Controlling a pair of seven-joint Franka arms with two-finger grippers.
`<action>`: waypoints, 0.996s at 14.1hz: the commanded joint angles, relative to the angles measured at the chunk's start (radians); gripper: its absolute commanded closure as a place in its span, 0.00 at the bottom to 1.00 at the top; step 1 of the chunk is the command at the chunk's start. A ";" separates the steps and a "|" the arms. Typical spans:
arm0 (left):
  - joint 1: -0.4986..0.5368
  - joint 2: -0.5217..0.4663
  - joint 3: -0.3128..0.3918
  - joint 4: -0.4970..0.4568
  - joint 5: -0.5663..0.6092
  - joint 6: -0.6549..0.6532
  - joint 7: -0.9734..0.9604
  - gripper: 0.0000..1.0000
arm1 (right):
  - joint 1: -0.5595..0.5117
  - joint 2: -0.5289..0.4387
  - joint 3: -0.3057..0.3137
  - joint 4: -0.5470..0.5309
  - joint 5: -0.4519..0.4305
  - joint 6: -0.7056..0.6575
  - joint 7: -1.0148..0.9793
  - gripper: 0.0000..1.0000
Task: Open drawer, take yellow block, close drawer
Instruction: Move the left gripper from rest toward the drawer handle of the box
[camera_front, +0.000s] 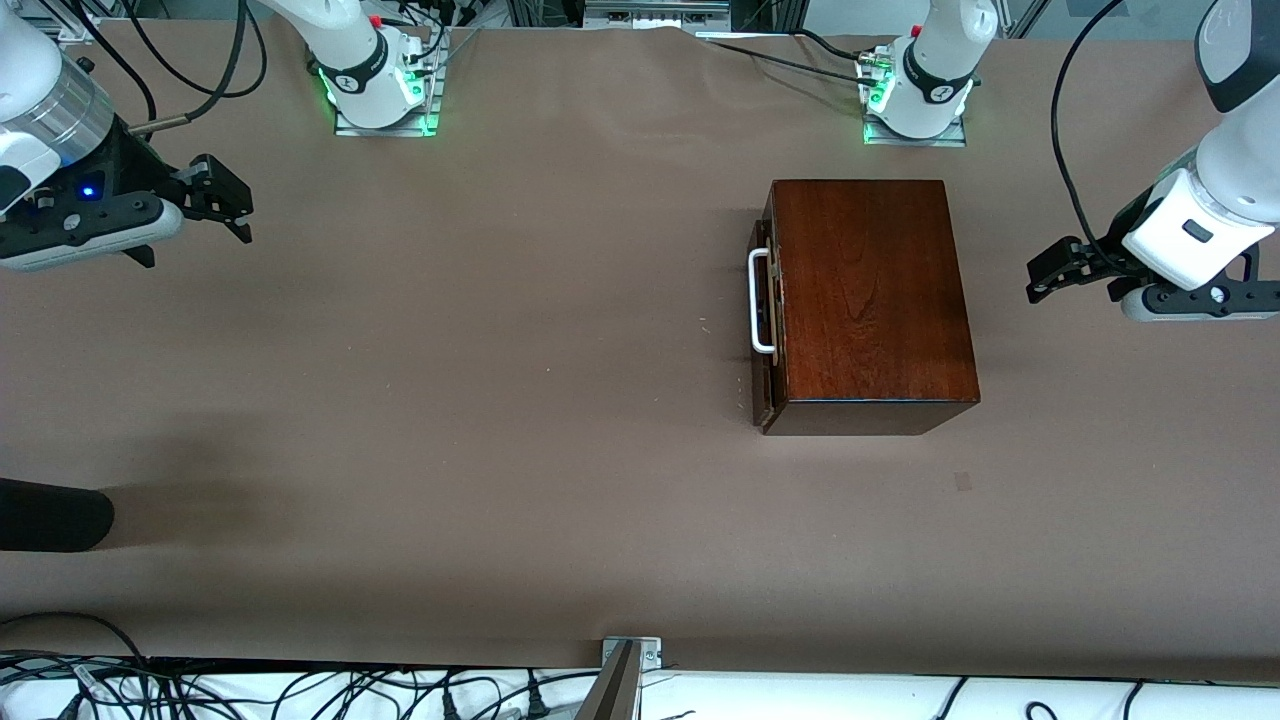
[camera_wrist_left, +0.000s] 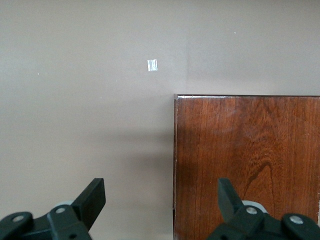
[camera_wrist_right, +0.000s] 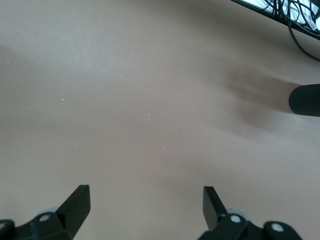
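The dark reddish-brown wooden box (camera_front: 870, 300) stands on the table nearer the left arm's end. Its drawer (camera_front: 768, 330) is pushed in and faces the right arm's end, with a white bar handle (camera_front: 760, 300) across its front. The yellow block is hidden. My left gripper (camera_front: 1075, 290) hangs open in the air beside the box, toward the left arm's end of the table. In the left wrist view that gripper (camera_wrist_left: 160, 200) straddles an edge of the box top (camera_wrist_left: 245, 160). My right gripper (camera_front: 200, 245) hangs open over bare table at the right arm's end, with nothing between its fingers (camera_wrist_right: 145, 202).
A black cylinder (camera_front: 50, 515) pokes in at the right arm's end, nearer the front camera, and shows as a black cylinder (camera_wrist_right: 305, 100) in the right wrist view. A small tape mark (camera_front: 962, 481) lies on the brown table cover (camera_front: 450, 400). Cables (camera_front: 300, 690) run along the near edge.
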 joint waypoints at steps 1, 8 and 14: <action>0.000 0.019 0.000 0.040 -0.012 -0.027 0.024 0.00 | -0.007 -0.004 0.003 0.011 0.014 -0.015 0.017 0.00; -0.006 0.020 -0.001 0.040 -0.011 -0.050 0.021 0.00 | -0.008 -0.006 -0.012 0.010 0.027 -0.046 0.032 0.00; -0.012 0.029 -0.007 0.038 -0.024 -0.089 0.021 0.00 | -0.010 -0.006 -0.026 0.010 0.034 -0.070 0.060 0.00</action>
